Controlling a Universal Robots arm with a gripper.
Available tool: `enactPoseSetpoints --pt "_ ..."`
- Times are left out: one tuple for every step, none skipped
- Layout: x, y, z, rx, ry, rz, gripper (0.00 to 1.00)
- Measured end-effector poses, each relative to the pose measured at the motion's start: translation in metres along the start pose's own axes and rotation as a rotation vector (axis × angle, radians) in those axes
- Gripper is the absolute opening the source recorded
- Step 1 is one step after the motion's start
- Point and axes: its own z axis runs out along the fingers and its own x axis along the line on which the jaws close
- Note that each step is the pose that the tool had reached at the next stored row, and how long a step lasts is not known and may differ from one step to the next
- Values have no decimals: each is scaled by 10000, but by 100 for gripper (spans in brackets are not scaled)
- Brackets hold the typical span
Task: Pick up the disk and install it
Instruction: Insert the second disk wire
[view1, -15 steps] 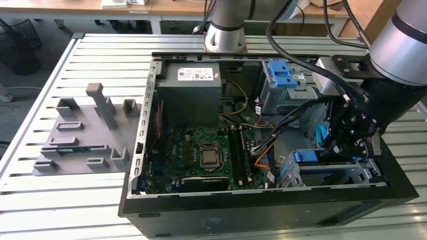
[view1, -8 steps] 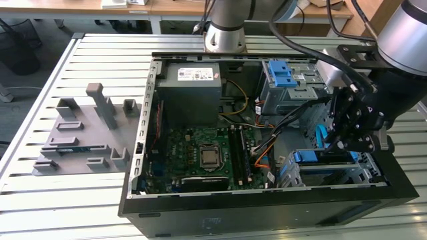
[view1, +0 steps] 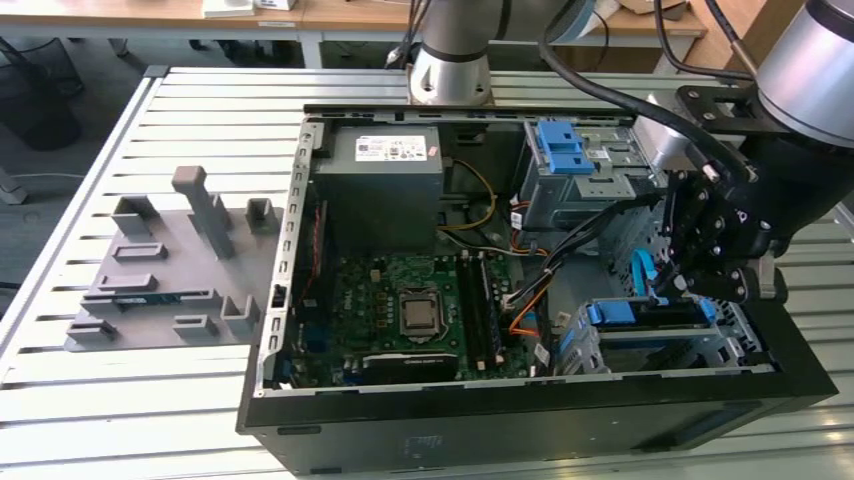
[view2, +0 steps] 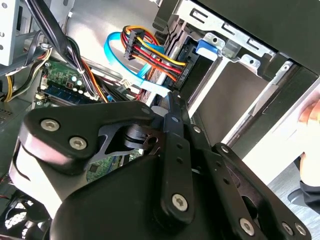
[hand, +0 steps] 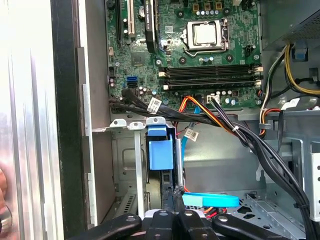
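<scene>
The disk (view1: 638, 314) sits in the metal drive cage (view1: 727, 345) at the near right corner of the open computer case. Its blue carrier (hand: 161, 155) faces up out of the slot. My gripper (view1: 683, 292) hangs straight over that cage. In the first wrist view its dark fingertips (hand: 170, 212) are pressed together, shut, right beside the carrier's end (hand: 161, 155); I cannot tell if they touch it. A flat blue data cable (hand: 210, 201) lies just next to the fingertips. The second wrist view shows the gripper's black linkage (view2: 165, 150) from behind.
Black and coloured cable bundles (hand: 235, 127) cross between the motherboard (view1: 414, 300) and the cage. A second cage with a blue latch (view1: 561, 150) stands farther back. A grey slotted fixture (view1: 167, 265) lies on the table at the exterior view's left. A hand (view2: 311, 114) rests outside the case wall.
</scene>
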Motion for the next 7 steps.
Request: enactPoseSetpoints --pt "0 0 0 0 0 1 11" --pt "0 0 0 -1 0 0 11" --pt "0 0 0 0 0 0 11" --pt "0 0 -1 0 1 0 11" --pt "0 0 -1 -1 0 0 11" --pt "0 0 -1 0 0 0 11" --pt "0 0 -1 0 0 0 11"
